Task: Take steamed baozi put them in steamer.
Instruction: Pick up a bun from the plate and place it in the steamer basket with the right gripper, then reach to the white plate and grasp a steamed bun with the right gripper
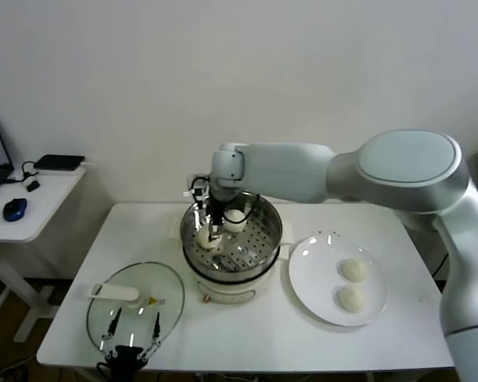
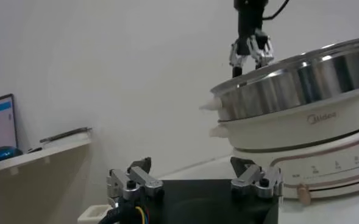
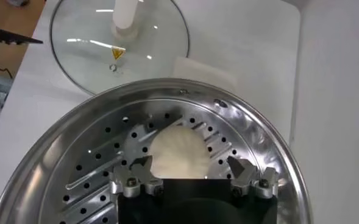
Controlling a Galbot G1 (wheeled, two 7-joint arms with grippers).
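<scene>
The steamer (image 1: 272, 236) stands mid-table, a shiny perforated basket on a white pot base. Two baozi lie in it: one (image 1: 204, 239) at its left side, one (image 1: 236, 222) toward the back. My right gripper (image 1: 211, 231) hangs open inside the basket just over the left baozi. In the right wrist view this baozi (image 3: 176, 151) rests on the perforated bottom (image 3: 100, 176) between the spread jaws of the right gripper (image 3: 189, 164). Two more baozi (image 1: 353, 270) (image 1: 350, 298) lie on the white plate (image 1: 311, 274). My left gripper (image 1: 132, 333) is open and empty at the table's front left.
A flat glass lid (image 1: 135, 314) with a white handle lies left of the steamer, also in the right wrist view (image 3: 75, 36). The left wrist view shows the steamer's side (image 2: 295, 82). A side table with a mouse (image 1: 14, 209) stands far left.
</scene>
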